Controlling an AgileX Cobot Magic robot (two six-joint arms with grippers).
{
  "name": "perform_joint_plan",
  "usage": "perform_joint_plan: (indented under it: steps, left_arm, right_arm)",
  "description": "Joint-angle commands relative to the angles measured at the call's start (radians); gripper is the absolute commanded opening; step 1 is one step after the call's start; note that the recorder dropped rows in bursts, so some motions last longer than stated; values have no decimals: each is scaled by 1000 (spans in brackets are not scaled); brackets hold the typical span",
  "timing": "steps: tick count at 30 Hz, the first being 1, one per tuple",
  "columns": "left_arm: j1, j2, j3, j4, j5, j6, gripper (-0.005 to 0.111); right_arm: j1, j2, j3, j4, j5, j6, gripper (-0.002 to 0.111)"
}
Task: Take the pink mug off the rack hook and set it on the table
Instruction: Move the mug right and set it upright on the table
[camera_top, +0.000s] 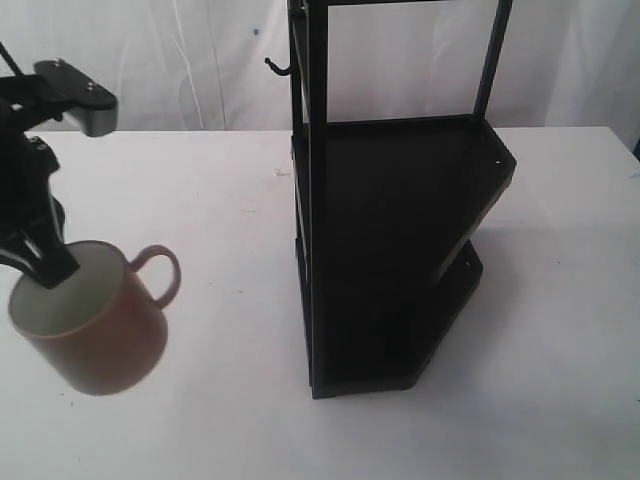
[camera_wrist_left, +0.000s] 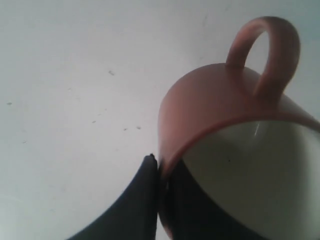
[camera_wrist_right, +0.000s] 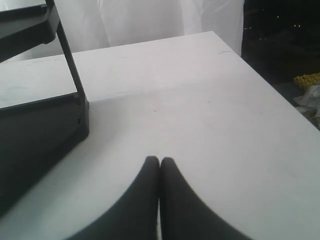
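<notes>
White table (camera_top: 230, 200); left gripper (camera_top: 55, 272) clamps pink mug (camera_top: 100, 340) rim

This looks like a robot test room, not a home — a plain white table (camera_top: 220, 190) stands in front of a white cloth sheet (camera_top: 150, 60) hung as a wall, and a black robot arm (camera_top: 28, 190) reaches over it.

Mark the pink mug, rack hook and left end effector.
pink mug (camera_top: 112, 345), exterior view, outer wall.
rack hook (camera_top: 276, 67), exterior view, curved tip.
left end effector (camera_wrist_left: 161, 168), left wrist view, between the fingertips at the mug's rim.
</notes>
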Motion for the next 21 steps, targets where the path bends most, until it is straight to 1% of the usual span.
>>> perform_joint_plan:
  steps: [1, 3, 6, 8, 10, 13, 16, 21]
  left_arm:
    - [-6, 34, -52, -28, 43, 22, 0]
    - [-6, 36, -93, 36, 64, 7, 0]
    - [-6, 36, -176, 122, 73, -75, 0]
    - [-6, 36, -225, 142, 53, -126, 0]
    - [-6, 36, -256, 137, 3, -128, 0]
    - [-6, 42, -251, 77, -95, -131, 0]
    - [-6, 59, -223, 45, -166, -131, 0]
    - [-6, 102, -174, 37, -187, -131, 0]
  right_arm:
    - [-6, -2, 0, -6, -4, -1, 0]
    - [-6, -2, 0, -6, -4, -1, 0]
    - [-6, -2, 0, -6, -4, -1, 0]
    - [-6, -2, 0, -6, -4, -1, 0]
    - [-6, -2, 0, -6, -4, -1, 0]
    - [-6, -2, 0, -6, -4, -1, 0]
    - [-6, -2, 0, -6, -4, -1, 0]
    - [-6, -2, 0, -6, -4, -1, 0]
